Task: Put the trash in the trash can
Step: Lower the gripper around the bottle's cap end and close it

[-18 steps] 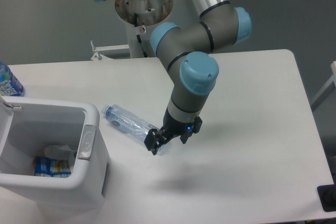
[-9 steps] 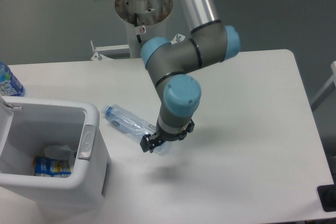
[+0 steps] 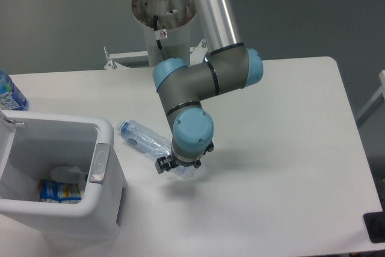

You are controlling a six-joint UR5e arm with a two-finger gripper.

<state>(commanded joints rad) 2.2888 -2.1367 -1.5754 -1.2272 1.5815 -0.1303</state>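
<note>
One clear water bottle [image 3: 142, 138] lies on its side on the white surface [image 3: 283, 148], left of frame centre, its blue cap pointing toward the upper left and its far end under the hand [image 3: 178, 165]. The hand sits low over that end; its fingers are wide open, showing below the blue wrist joint [image 3: 192, 135]. One white trash can [image 3: 106, 132] stands at lower left, just beside the bottle, grey latch panel [image 3: 99, 163] on its right wall. Inside it: one white packet [image 3: 67, 174] and one blue-printed item [image 3: 59, 191]. One labelled bottle [image 3: 9, 94] stands at the left edge, well apart from the hand
</note>
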